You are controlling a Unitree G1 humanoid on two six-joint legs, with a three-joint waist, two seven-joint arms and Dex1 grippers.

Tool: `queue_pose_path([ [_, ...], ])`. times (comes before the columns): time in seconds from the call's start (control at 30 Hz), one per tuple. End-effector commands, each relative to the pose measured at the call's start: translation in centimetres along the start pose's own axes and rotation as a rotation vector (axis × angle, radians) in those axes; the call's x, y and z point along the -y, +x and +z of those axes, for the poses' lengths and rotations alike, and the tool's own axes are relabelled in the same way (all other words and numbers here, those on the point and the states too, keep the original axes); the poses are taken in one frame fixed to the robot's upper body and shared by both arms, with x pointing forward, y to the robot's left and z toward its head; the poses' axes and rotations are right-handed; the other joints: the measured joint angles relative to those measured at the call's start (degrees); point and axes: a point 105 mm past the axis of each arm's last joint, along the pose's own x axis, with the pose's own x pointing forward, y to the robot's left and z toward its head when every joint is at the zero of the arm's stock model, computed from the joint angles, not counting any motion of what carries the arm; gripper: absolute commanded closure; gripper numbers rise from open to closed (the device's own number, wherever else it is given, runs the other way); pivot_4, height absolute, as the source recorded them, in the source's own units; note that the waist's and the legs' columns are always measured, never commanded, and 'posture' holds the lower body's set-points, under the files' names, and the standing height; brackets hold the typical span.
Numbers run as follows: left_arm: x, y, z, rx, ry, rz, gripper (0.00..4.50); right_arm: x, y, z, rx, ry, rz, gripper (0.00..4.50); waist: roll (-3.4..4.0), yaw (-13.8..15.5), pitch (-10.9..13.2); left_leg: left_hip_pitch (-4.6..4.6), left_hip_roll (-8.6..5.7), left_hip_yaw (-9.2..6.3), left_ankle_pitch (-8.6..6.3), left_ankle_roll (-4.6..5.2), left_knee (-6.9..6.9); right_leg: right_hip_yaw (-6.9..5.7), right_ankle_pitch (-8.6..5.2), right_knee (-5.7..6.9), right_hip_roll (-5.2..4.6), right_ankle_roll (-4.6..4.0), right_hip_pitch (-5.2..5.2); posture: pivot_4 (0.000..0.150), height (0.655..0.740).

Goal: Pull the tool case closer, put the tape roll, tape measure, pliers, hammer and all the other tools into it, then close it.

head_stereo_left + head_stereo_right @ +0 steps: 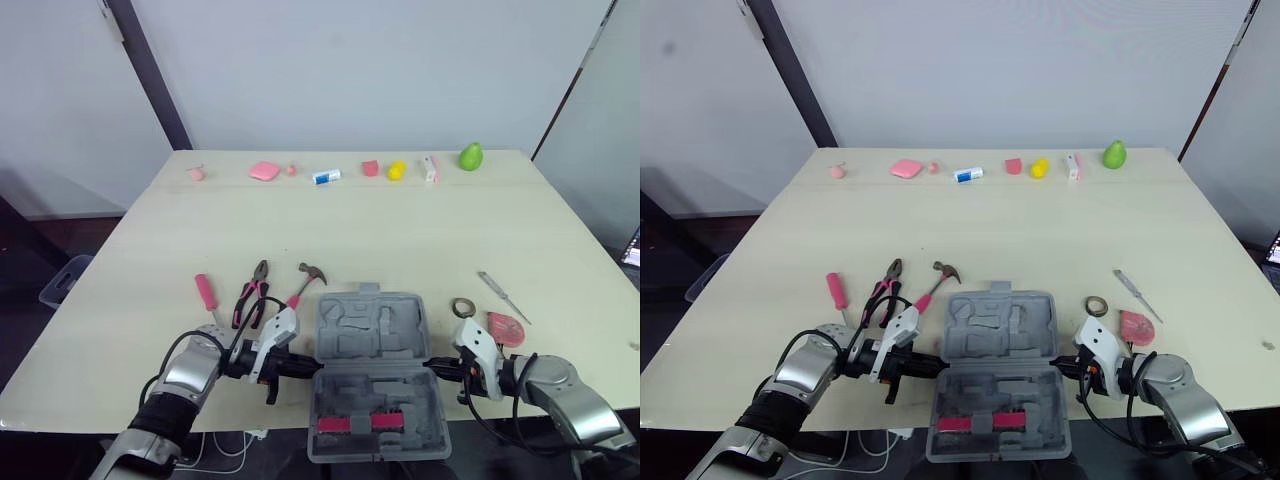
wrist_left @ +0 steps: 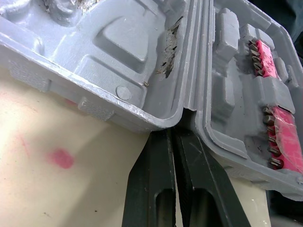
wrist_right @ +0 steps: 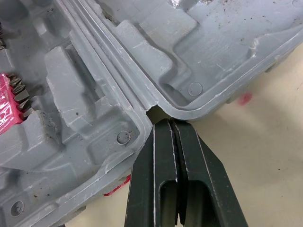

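Counted one tool case (image 1: 372, 330), one hammer (image 1: 303, 283), one pliers (image 1: 252, 293), one pink-handled screwdriver (image 1: 206, 292), one tape roll (image 1: 462, 307), one tape measure (image 1: 507, 328), one slim metal tool (image 1: 503, 297). Other small items totalled eight: four pink pieces (image 1: 264, 171), one white-blue tube (image 1: 326, 176), one yellow piece (image 1: 397, 170), one white-pink box (image 1: 430, 168), one green pear (image 1: 471, 156).

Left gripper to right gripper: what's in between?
The open tool case. The left gripper and right gripper, both shut, point at opposite ends of its hinge line. Both eye views show this.
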Motion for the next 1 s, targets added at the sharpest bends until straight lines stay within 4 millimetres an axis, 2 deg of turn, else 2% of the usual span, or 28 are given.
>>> queue_pose_path([
  [0.03,-0.5,0.1,-0.3,-0.018,-0.001,0.032,4.32,-0.2,-0.1,0.9,0.036,-0.029,0.014,4.5,0.0,0.0,0.0,0.0,0.0,0.0,0.0,0.0,0.0,0.0,0.0,0.0,0.0,0.0,0.0,0.15,0.74],
  [0.83,-1.1,-1.2,-1.3,-0.027,-0.02,0.08,4.32,1.7,-2.0,-0.1,0.025,-0.013,-0.064,4.5,0.0,-0.02,0.0,0.0,0.0,0.01,0.0,0.0,0.0,0.0,0.0,0.0,0.0,0.0,0.0,0.15,0.74],
  [1.0,-0.9,-2.1,-0.6,0.033,-0.017,0.085,4.32,1.7,-3.0,0.1,0.047,-0.017,-0.09,4.5,0.0,-0.18,0.01,-0.01,0.01,0.0,0.0,0.0,-0.01,0.0,0.0,-0.01,0.0,0.0,-0.01,0.15,0.74],
])
